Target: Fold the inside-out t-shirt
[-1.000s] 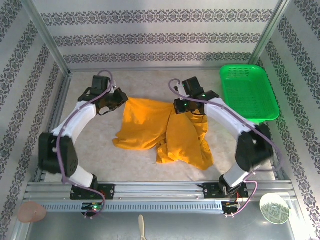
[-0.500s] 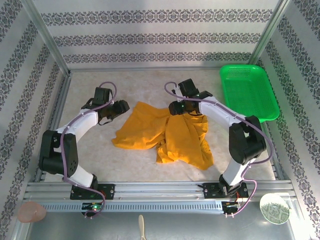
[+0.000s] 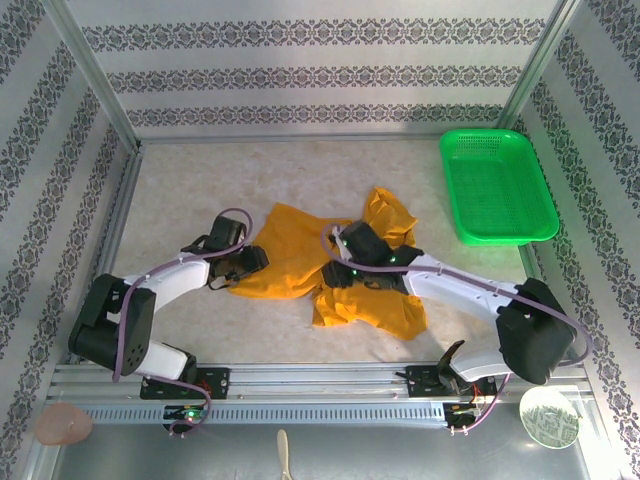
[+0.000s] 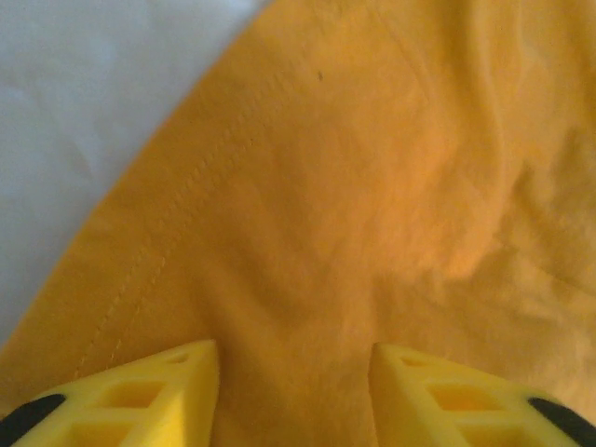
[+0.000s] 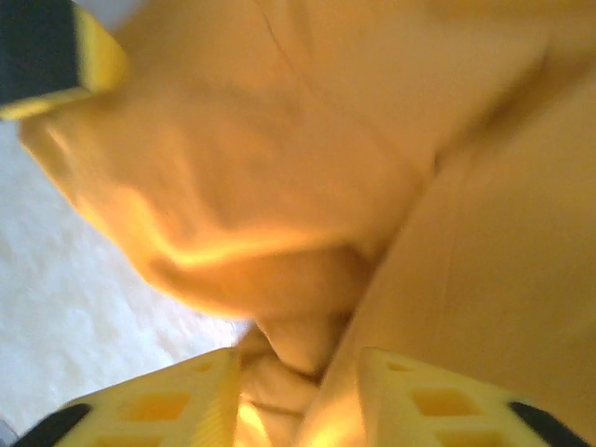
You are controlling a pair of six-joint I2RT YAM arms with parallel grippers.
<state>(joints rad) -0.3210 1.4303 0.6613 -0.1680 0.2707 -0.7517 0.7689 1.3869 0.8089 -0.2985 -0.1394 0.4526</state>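
The inside-out t-shirt (image 3: 290,245) is a mustard-orange heap in the middle of the table, with a bunched flap (image 3: 388,215) sticking out toward the back right. My left gripper (image 3: 252,262) rests low at the shirt's left edge. In the left wrist view its yellow fingers (image 4: 177,372) stand apart over smooth cloth (image 4: 354,186) beside a stitched hem, so it is open (image 4: 293,358). My right gripper (image 3: 330,272) is over the shirt's middle. It is open (image 5: 298,363), and a rumpled fold of the shirt (image 5: 279,140) lies between its fingers.
A green plastic basket (image 3: 497,185) stands at the back right. Patterned walls with metal posts close in the table on three sides. The arm bases sit on a metal rail (image 3: 320,385) along the near edge. Bare tabletop (image 3: 180,185) lies to the back left.
Both grippers let go of the shirt's far edge and opened. Both arms then drew back toward me and lower, onto the shirt. A flap of cloth now lies further to the back right.
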